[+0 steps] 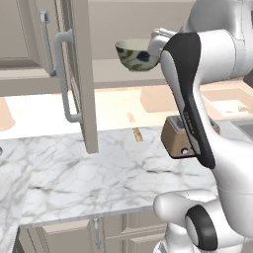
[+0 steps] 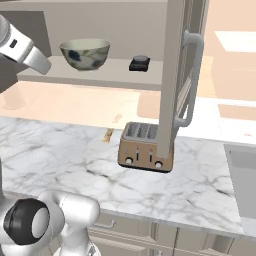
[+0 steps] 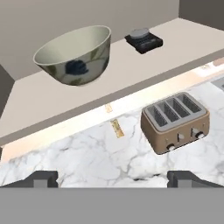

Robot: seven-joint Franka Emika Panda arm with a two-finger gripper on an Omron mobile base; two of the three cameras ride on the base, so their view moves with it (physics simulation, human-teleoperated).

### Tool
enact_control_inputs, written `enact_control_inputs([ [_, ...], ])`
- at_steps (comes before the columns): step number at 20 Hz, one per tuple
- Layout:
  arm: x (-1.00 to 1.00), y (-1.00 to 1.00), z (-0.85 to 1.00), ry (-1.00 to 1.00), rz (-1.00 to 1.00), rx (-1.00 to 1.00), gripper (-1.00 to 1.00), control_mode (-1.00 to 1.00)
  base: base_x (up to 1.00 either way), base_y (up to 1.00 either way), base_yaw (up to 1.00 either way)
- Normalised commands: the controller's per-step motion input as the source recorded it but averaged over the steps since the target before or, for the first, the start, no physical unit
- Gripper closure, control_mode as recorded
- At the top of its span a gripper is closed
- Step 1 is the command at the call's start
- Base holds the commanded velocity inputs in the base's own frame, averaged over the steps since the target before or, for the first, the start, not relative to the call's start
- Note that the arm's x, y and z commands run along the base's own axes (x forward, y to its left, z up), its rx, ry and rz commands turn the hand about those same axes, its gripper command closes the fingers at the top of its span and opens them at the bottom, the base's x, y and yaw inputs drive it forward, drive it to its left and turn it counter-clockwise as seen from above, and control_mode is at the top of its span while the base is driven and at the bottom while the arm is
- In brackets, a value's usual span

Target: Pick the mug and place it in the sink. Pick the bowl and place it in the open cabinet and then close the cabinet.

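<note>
The bowl (image 1: 136,55) (image 2: 85,54) (image 3: 74,54), cream-grey with dark blue marks, stands upright on the inner shelf (image 3: 131,74) of the cabinet. The cabinet door (image 1: 81,74) (image 2: 172,75) hangs open, edge-on over the counter, with its long bar handle (image 2: 192,80) facing outward. My gripper (image 3: 112,177) is open and empty, held back from the shelf and a little above the bowl, its two dark fingertips (image 3: 41,178) spread wide apart. A grey corner of the sink (image 2: 243,175) shows at the counter's right end. The mug is out of view.
A tan toaster (image 1: 178,136) (image 2: 145,147) (image 3: 175,122) stands on the marble counter (image 2: 65,160) below the shelf, close to the open door's lower edge. A small black object (image 2: 139,63) (image 3: 143,40) lies on the shelf to the right of the bowl.
</note>
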Motion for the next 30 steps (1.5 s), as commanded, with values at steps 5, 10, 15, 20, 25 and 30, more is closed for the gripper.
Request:
enact_control_inputs([
  [5,-0.22,0.13,0.0,-0.04,-0.02,-0.04,-1.0,-1.0,0.0,0.0,0.0],
  [10,-0.65,0.21,0.19,-0.16,-0.04,-0.11,-1.0,-1.0,0.0,0.0,0.0],
  [15,-0.7,0.48,0.07,-0.09,-0.08,-0.2,-1.0,-1.0,0.0,0.0,0.0],
  [20,-0.82,0.13,0.0,-0.04,-0.27,-0.09,-1.0,-1.0,0.0,0.0,0.0],
  [25,-0.95,0.01,0.0,-0.04,-0.21,-0.06,-1.0,-1.0,0.0,0.0,0.0],
  [30,-1.0,0.0,0.03,-0.04,-0.19,-0.08,-1.0,-1.0,0.0,0.0,0.0],
])
